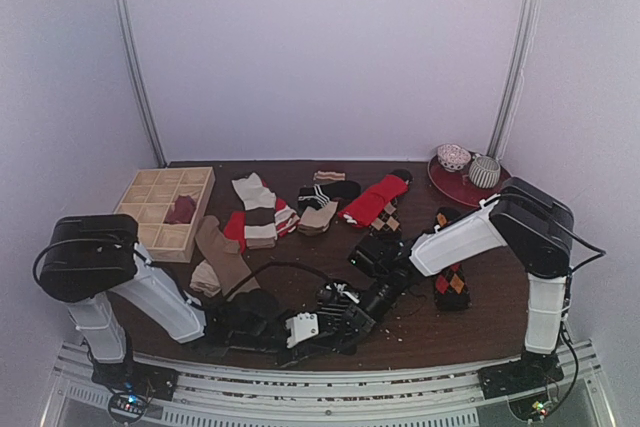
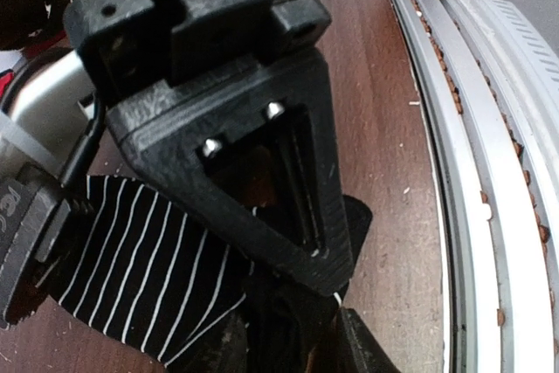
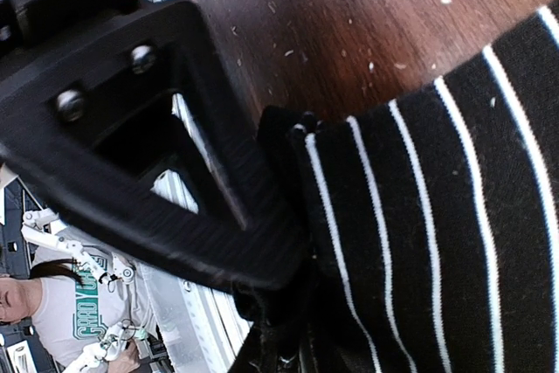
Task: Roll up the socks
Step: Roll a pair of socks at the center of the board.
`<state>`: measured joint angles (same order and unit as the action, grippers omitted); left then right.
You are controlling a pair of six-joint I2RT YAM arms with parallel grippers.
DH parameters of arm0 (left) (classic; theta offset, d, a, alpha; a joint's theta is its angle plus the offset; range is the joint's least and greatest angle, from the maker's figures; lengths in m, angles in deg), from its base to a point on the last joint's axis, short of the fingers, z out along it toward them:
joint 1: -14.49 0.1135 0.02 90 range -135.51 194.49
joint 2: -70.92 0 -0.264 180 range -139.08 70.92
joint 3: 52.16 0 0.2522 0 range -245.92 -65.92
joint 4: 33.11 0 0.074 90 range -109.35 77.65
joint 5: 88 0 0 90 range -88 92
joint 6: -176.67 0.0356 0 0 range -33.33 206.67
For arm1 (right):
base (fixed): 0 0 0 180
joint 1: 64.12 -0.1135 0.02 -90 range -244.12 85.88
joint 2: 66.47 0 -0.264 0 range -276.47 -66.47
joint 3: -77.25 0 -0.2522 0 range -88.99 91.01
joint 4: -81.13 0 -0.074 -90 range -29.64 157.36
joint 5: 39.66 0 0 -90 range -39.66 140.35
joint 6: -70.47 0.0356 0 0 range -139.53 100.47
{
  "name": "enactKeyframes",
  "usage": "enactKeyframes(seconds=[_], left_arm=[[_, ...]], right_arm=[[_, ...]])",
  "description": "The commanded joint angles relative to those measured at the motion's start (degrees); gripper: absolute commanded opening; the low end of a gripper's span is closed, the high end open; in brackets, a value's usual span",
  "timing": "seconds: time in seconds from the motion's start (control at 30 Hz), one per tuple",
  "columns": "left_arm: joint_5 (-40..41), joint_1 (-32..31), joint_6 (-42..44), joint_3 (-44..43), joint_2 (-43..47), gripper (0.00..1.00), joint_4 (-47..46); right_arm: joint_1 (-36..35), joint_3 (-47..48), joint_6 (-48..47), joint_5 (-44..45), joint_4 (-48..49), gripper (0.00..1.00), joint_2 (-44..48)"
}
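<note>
Striped sock (image 2: 148, 277) sits near-centre of desk (image 2: 384, 128), hard by rail (image 2: 454, 172). L fingers (image 2: 262, 181) look pinched on its dark edge; body fans to far side. R fingers (image 3: 227, 246): one on sock edge, other hidden, so grip can't tell. Long axis unclear.

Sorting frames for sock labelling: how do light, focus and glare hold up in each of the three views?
Top external: even, soft light, but coarse; dark parts at the near edge of the table merge. Left wrist: left claw finger looms large and slightly soft; rail washed pale. Right wrist: striped sock and wood grain sharp; right claw finger dark, little detail.
</note>
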<state>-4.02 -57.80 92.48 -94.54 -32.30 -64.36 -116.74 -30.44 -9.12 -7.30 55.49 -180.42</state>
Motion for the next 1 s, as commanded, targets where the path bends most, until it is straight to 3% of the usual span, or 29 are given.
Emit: enactKeyframes(seconds=[0.0,0.17,0.33,0.47,0.57,0.73,0.83,0.97], left_arm=[[-0.67,0.76,-1.69,-0.68,-1.28,0.31,-1.11],[-1.54,1.69,-2.24,-1.49,-2.08,0.22,-0.06],[-3.64,1.72,-1.72,-3.23,-3.24,0.00,2.46],[-3.73,1.72,-3.32,-4.08,-3.23,0.00,5.88],[-2.66,1.72,-6.44,-3.89,-2.77,0.00,8.45],[-2.24,1.93,-11.64,-2.07,-2.12,0.00,11.73],[-3.26,2.31,-14.21,-1.05,-2.62,0.00,12.40],[-5.39,2.81,-17.41,0.42,-4.02,0.00,12.05]], right_arm=[[0.21,-2.65,-1.30,6.50,-6.02,0.11,-2.33],[0.19,-2.80,-1.71,6.41,-6.35,0.11,-2.61],[0.36,-3.10,-1.19,6.34,-5.49,0.11,-2.05],[0.41,-2.93,-1.32,6.91,-4.30,0.12,-0.77],[0.62,-3.75,-0.87,8.80,-0.87,0.22,2.83],[1.15,-8.98,0.58,14.98,12.15,0.26,13.82],[0.93,-16.97,0.70,19.03,26.60,0.28,22.14],[-2.84,-29.46,-7.29,28.80,43.88,0.37,31.01]])
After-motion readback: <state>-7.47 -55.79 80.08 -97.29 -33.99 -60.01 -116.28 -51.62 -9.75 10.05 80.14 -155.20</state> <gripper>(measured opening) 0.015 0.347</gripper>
